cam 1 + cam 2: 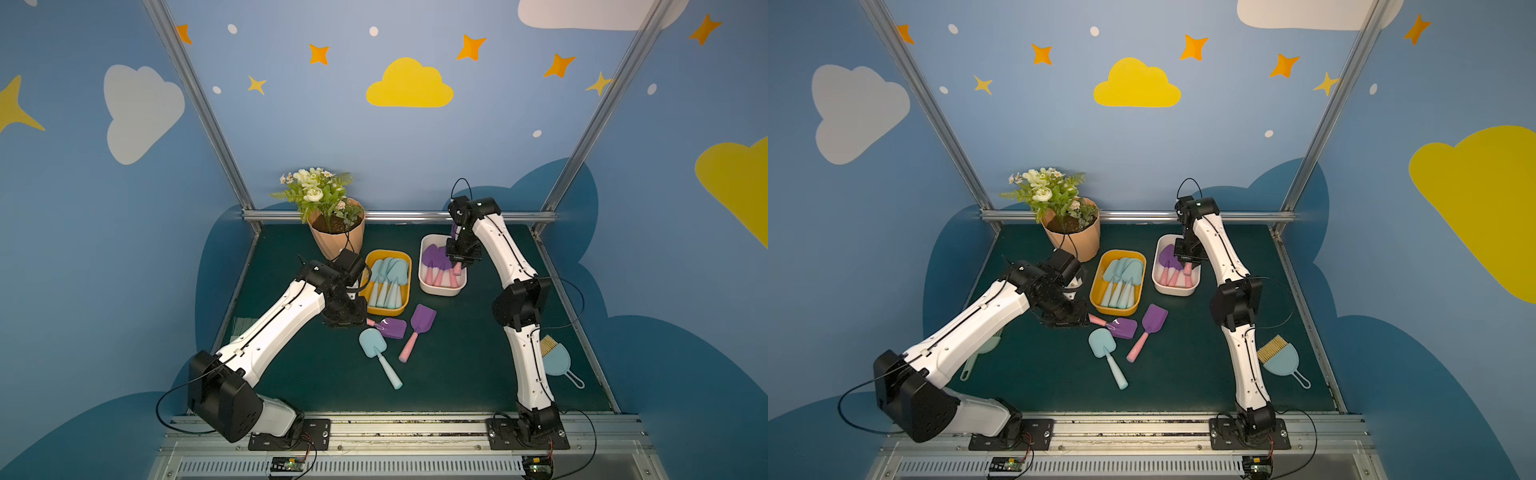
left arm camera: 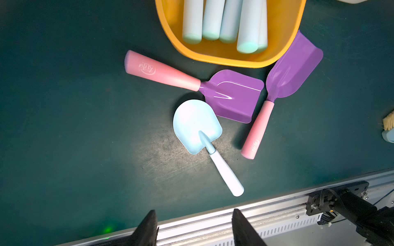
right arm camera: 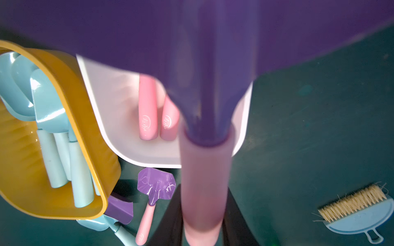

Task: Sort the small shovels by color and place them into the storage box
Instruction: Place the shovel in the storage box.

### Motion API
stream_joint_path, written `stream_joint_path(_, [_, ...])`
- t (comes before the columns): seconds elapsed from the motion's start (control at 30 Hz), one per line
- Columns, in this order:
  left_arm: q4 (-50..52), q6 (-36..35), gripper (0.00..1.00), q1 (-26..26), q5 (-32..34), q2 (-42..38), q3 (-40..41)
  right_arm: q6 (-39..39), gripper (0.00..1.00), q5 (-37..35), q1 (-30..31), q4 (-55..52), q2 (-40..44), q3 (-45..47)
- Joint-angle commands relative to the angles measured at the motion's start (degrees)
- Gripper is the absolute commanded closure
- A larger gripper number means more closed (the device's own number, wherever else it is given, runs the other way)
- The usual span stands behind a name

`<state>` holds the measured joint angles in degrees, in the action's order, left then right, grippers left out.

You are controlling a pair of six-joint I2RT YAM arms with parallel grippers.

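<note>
**A:** The right hand (image 1: pixel 460 258) is clamped tight on the pink handle of the held purple shovel (image 3: pixel 204 102). Its blade fills the wrist view, and it hangs over the white box (image 1: pixel 440 293).

**B:** That box has the stored purple shovels (image 1: pixel 432 262) in it, pink handles side by side.

**A:** Now the left hand (image 2: pixel 195 231): fingers partly spread, nothing between them, touching nothing.

**B:** It hovers well above the worktop (image 1: pixel 457 353), at 9 o'clock of the loose purple shovel (image 1: pixel 395 328), whose pink handle points toward it.

**A:** Two more lie loose. The second purple shovel (image 1: pixel 415 332) is at 3 o'clock of that one, and the loose blue shovel (image 1: pixel 373 344) is at 6 o'clock, just beside its blade.

**B:** All three lie at 6 o'clock of the yellow box (image 1: pixel 385 311), which is packed with the stored blue shovels (image 1: pixel 386 278). The white box stands at its 3 o'clock.
</note>
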<state>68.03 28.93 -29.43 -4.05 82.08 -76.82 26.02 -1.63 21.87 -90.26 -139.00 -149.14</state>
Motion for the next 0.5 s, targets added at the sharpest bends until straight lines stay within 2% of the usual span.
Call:
stream_joint_path(0.0, [1.76,0.08,0.52,-0.28,0.63,0.21,-0.79,0.82,0.89,-2.35,1.02,2.8,-1.59,-1.24])
stream_joint_path(0.47, [1.76,-0.42,0.52,-0.28,0.8,0.99,-0.09,0.22,0.89,-1.01,1.16,5.13,-6.84,-1.24])
